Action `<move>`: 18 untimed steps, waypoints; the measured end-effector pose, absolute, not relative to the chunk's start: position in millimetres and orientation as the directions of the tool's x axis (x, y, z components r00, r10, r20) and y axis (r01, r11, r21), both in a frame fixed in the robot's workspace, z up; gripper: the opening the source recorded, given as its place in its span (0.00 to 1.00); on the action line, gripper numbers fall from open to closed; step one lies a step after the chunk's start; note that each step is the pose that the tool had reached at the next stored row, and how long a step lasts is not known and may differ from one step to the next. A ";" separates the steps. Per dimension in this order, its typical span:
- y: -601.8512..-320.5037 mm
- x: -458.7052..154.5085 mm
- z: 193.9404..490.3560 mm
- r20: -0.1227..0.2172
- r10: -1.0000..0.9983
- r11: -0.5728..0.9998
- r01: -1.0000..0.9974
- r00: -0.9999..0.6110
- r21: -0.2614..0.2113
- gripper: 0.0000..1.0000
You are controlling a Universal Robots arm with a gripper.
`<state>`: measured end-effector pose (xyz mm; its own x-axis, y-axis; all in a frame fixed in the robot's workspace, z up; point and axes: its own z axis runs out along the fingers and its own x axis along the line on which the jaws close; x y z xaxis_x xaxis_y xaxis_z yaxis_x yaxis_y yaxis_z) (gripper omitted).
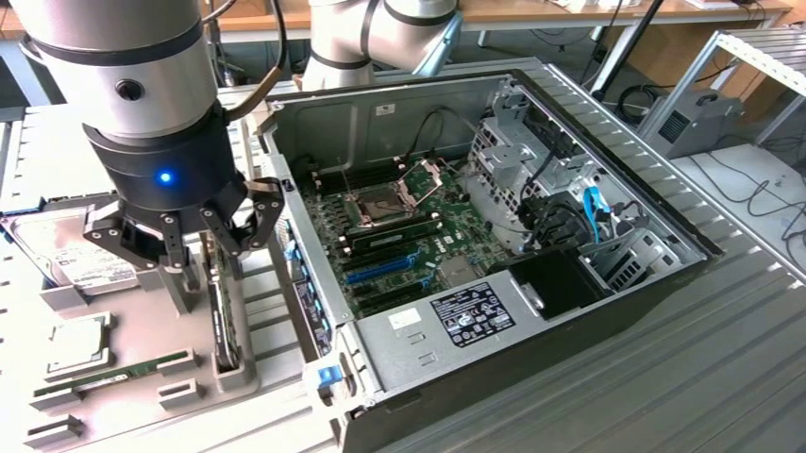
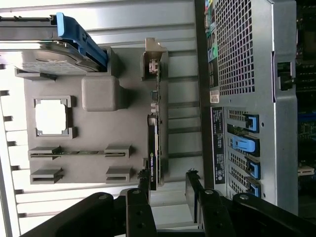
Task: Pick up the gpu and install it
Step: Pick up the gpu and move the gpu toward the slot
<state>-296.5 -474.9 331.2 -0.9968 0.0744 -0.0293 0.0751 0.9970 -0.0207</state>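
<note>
Above the grey fixture tray [image 1: 139, 326] [image 2: 131, 128], the gripper [image 1: 208, 264] [image 2: 168, 180] hangs with its two black fingers [image 2: 144, 180] spread apart, straddling the near end of the gpu [image 1: 225, 326] [image 2: 154, 143]. The card stands on its long edge in a slot of the tray, its thin green board and dark shroud seen edge-on. It sits inside the gap between the fingers, much nearer one than the other, and I cannot tell whether that finger touches it. The arm's dark wrist ring with its blue light [image 1: 164, 176] rises straight over the gripper. On the same tray, away from the card, lie a narrow RAM stick [image 1: 113, 373] [image 2: 79, 152] held between small blocks, a square processor [image 1: 78, 340] [image 2: 52, 117] in its frame, and, at the tray's far end, a hard drive [image 1: 63, 247] [image 2: 44, 57] with a blue rail [image 2: 79, 37]. Just beside the tray, toward the exterior view's right, the open computer case [image 1: 365, 123] [image 2: 242, 49] lies on its side on the ribbed metal table [image 1: 680, 377], showing the motherboard [image 1: 422, 231], a bare processor socket [image 1: 377, 203] and blue expansion slots [image 1: 377, 269].
</note>
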 end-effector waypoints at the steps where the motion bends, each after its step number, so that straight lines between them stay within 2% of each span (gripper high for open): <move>1: -474.9 -296.5 330.7 -0.029 0.074 0.997 0.075 -0.997 -0.021 0.42; 18: -474.9 -296.5 323.4 -0.029 0.074 0.997 0.075 -0.997 -0.021 0.42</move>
<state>-296.5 -474.9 323.4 -0.9968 0.0744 -0.0294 0.0750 0.9970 -0.0207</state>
